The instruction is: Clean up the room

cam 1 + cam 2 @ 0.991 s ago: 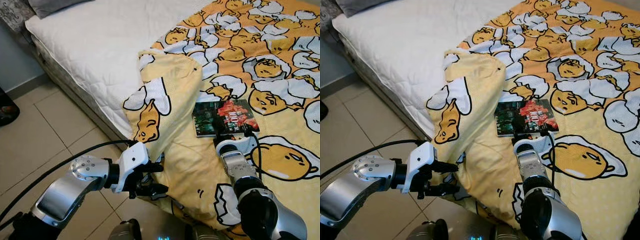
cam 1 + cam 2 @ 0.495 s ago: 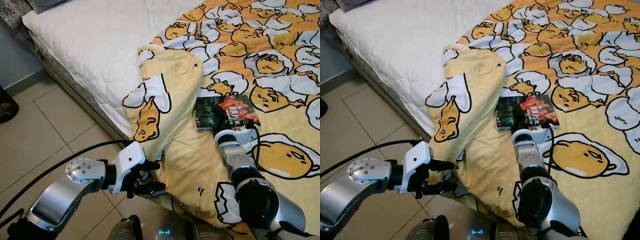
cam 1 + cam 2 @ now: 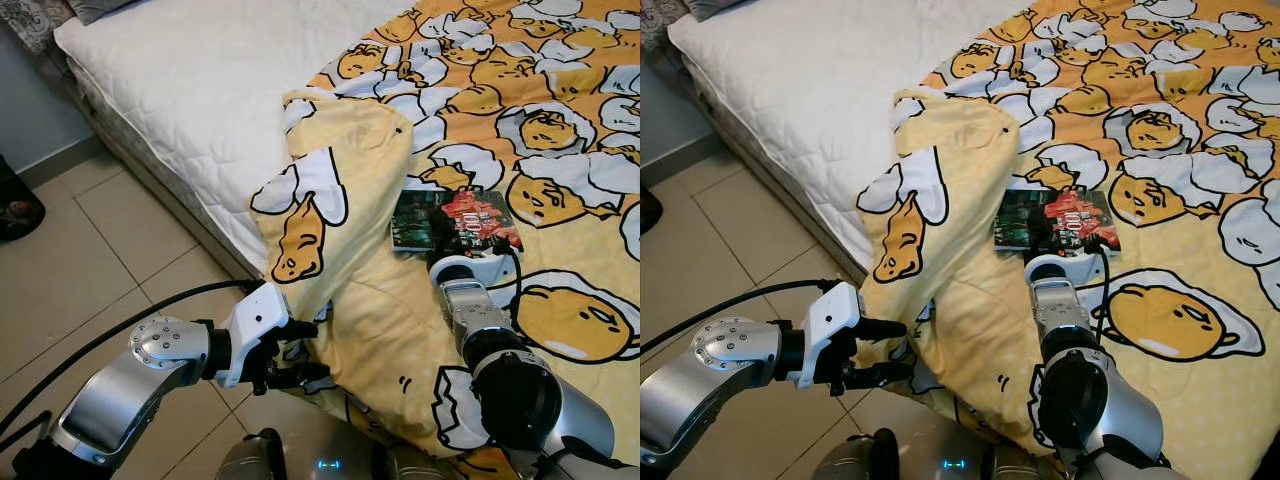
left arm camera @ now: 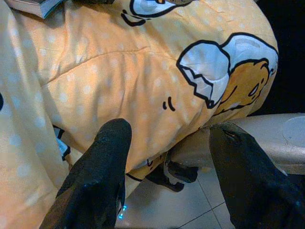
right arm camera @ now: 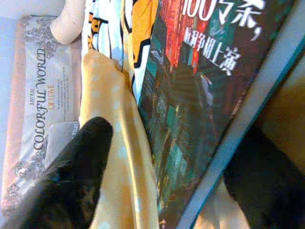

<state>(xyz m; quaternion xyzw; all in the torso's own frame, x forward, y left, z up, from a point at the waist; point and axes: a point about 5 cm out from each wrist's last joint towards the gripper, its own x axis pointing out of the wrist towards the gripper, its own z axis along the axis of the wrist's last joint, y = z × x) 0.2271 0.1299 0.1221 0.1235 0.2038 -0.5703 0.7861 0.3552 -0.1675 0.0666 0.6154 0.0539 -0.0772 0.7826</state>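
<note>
One book (image 3: pixel 455 221) lies at right of centre on one yellow egg-print duvet (image 3: pixel 560 150), which covers the right half of one bed with a bare white mattress (image 3: pixel 200 90) at upper left. Two silver robot arms enter from the bottom edge, one left gripper (image 3: pixel 300 352) and one right gripper (image 3: pixel 462 262). One black cable (image 3: pixel 120 335) crosses the tiled floor (image 3: pixel 70 270) at lower left.
</note>
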